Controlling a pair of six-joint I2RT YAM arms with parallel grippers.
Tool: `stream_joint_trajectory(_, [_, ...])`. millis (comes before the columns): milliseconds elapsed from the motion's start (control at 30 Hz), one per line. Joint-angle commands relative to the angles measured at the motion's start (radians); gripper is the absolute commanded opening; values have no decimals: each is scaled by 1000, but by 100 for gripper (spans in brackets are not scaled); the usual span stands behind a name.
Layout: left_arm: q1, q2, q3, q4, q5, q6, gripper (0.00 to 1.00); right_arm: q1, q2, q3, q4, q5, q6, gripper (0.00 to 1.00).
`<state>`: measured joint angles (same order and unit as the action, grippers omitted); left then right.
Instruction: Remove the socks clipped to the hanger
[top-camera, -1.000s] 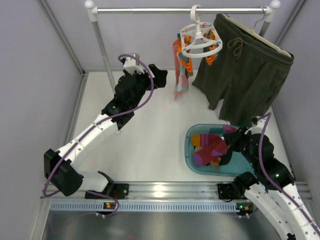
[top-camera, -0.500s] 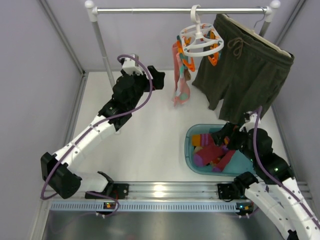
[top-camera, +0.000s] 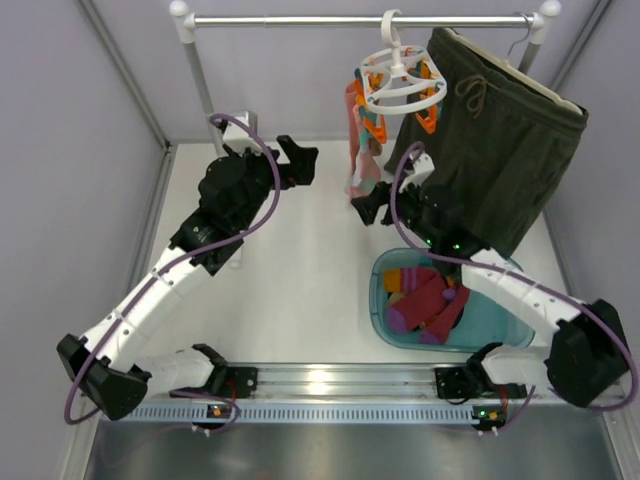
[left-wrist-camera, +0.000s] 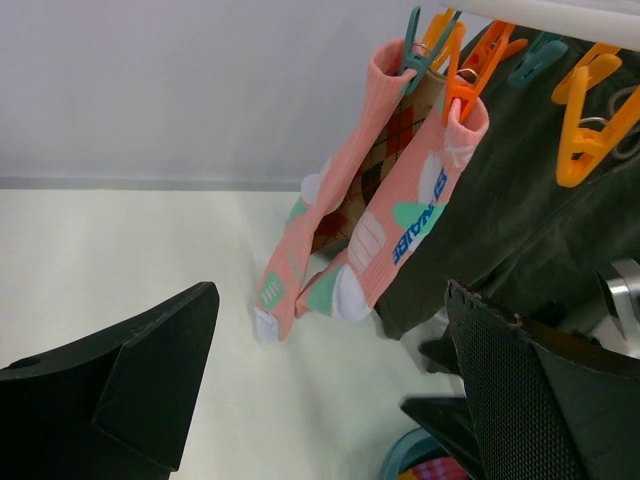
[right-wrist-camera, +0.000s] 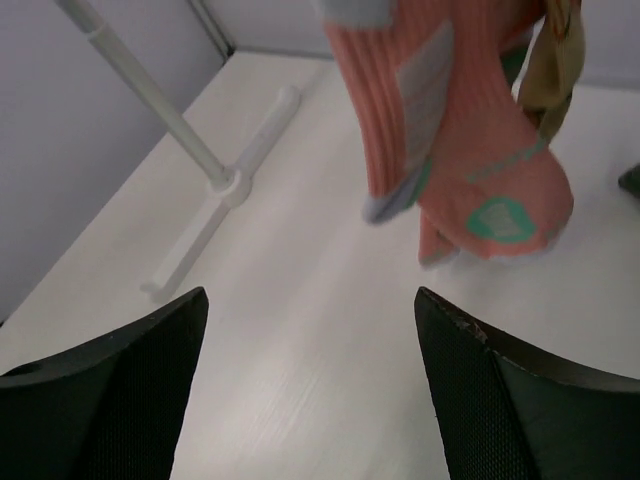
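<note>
The white hanger (top-camera: 400, 88) hangs by its hook from the rail, with orange and teal clips (left-wrist-camera: 466, 72) dangling from it. Two pink-teal socks (left-wrist-camera: 398, 215) hang clipped on its left side, and a brown argyle sock (left-wrist-camera: 388, 140) hangs behind them. They show as one bunch of socks (top-camera: 361, 140) in the top view. My left gripper (top-camera: 300, 160) is open a little to their left, its fingers (left-wrist-camera: 160, 370) wide apart and nothing between them. Just below the socks, my right gripper (top-camera: 372, 206) is open and empty, the sock toes (right-wrist-camera: 480, 190) ahead of it.
A teal basket (top-camera: 497, 325) at the right front holds several loose coloured socks (top-camera: 425, 300). Dark olive shorts (top-camera: 490, 150) hang right of the hanger on the metal rail (top-camera: 300, 19). The rail's upright and foot (right-wrist-camera: 228, 182) stand at the back left.
My right gripper opened over the basket, left a magenta sock there and swung up to just below the hanging socks. My left arm drew back slightly to the left.
</note>
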<state>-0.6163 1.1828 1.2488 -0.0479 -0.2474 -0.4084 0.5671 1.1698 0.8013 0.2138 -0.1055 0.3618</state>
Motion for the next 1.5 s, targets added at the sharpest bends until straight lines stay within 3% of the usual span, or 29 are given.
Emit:
stream_joint_trajectory(0, [3, -48, 9, -20, 29, 11, 98, 25, 155, 116, 346, 99, -112, 80])
stream_joint_trajectory(233, [3, -66, 47, -63, 88, 52, 98, 53, 381, 196, 559, 296, -199, 75])
stream_joint_trajectory(333, [3, -61, 61, -70, 91, 65, 98, 66, 432, 194, 662, 322, -236, 48])
stream_joint_trajectory(367, [1, -57, 66, -70, 106, 74, 98, 70, 438, 194, 680, 311, -247, 23])
stream_joint_trajectory(433, [3, -43, 78, -70, 122, 83, 98, 79, 426, 173, 713, 314, -254, 1])
stream_joint_trajectory(600, [3, 26, 176, -69, 239, 108, 98, 82, 286, 38, 750, 245, -270, 0])
stream_joint_trajectory(833, [3, 173, 388, -67, 336, 60, 98, -9, 71, -80, 540, -41, -205, 0])
stream_joint_trajectory(1067, [0, 311, 534, -67, 381, -41, 98, -102, -85, -152, 402, -154, -189, 0])
stream_joint_trajectory(1300, [0, 368, 523, -21, 367, -98, 94, -171, -113, -129, 280, -310, -178, 0])
stream_joint_trajectory(1467, [0, 347, 437, 97, 369, -118, 93, -268, -128, -155, 325, -430, -81, 0])
